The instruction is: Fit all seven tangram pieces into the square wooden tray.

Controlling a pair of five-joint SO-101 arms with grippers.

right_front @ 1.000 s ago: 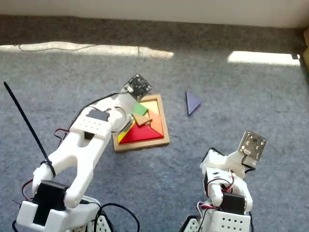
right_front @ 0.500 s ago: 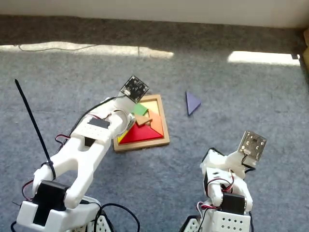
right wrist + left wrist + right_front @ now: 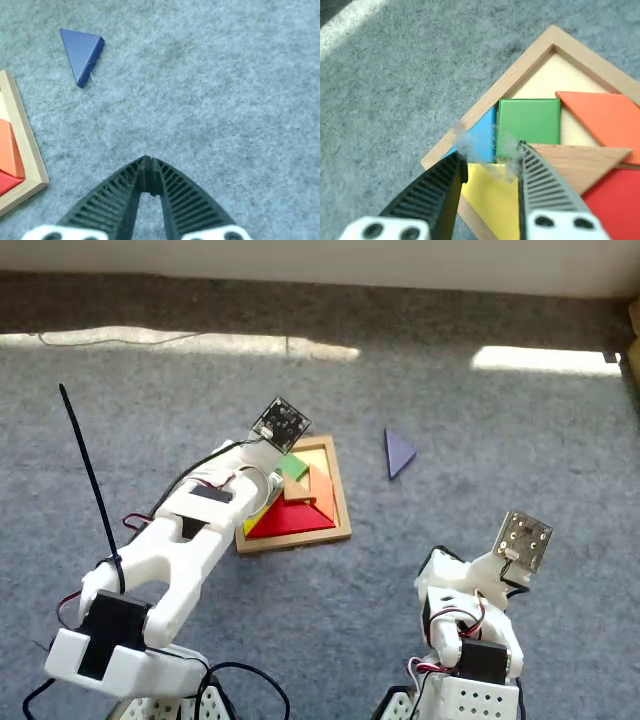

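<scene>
Fingers of left gripper [image 3: 492, 159] spread, empty, above tray [image 3: 300, 539] corner, over yellow piece [image 3: 490, 195]. Right gripper [image 3: 148, 166] fingers pressed together, well apart from tray. Dark blue triangle [image 3: 398, 452] near tray, outside it. Step judged: settling pieces; tan triangle [image 3: 575, 162] possibly unseated. Next: fetch dark blue triangle, fill bare gap.

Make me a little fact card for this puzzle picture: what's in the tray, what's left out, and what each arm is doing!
Tray: square wooden tray on grey carpet
Inside: green square, orange piece, red triangle, yellow piece, light blue piece, wood-coloured triangle
Outside: blue triangle, on the carpet apart from the tray
Left end effector: open, above the yellow and light blue pieces
Right end effector: shut, empty, above carpet
</scene>
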